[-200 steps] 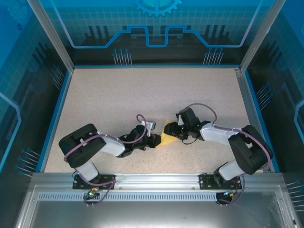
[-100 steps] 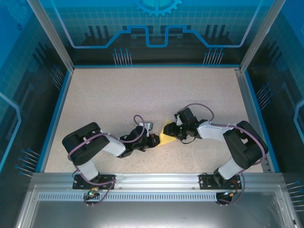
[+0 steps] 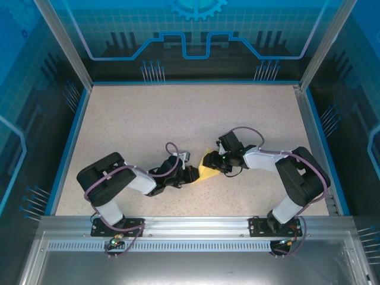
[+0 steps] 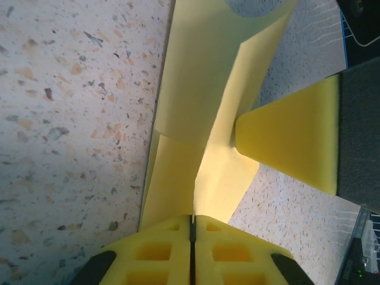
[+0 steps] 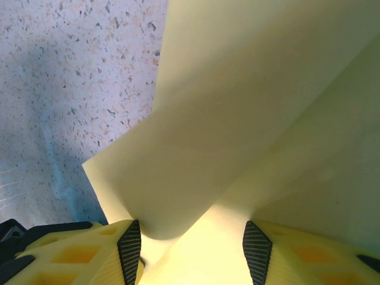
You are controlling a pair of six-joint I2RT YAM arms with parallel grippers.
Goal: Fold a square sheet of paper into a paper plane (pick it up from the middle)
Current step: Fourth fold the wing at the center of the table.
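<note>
Two arms sit bolted at the near edge of the table [image 3: 148, 119], and both reach inward to meet a little way in from that edge, about halfway between the left and right edges. The left gripper [image 3: 192, 174] lies low over the speckled top. In its wrist view its pads [image 4: 166, 249] are pressed flat together, with the pale yellow sheet of paper [image 4: 202, 89] running straight into the seam, so it's clamped on the sheet's near end

The sheet of paper [image 3: 208, 172] is partly folded, not flat. One layer stands up off the table along a crease and another lies under it. From above it looks like a small yellow wedge between the two gripper heads

The right gripper [image 3: 211, 162] comes at it from the far right side. In the left wrist view one of its fingers [image 4: 291, 136] touches the crease with its tip. From its own camera the right gripper [image 5: 193, 237] has its jaws standing apart about midway, with the paper [image 5: 249, 107] rising up between them, so it's straddling the fold rather than pinching it

Beyond that the rest of the table runs bare back to its far edge, with blue panels behind
</note>
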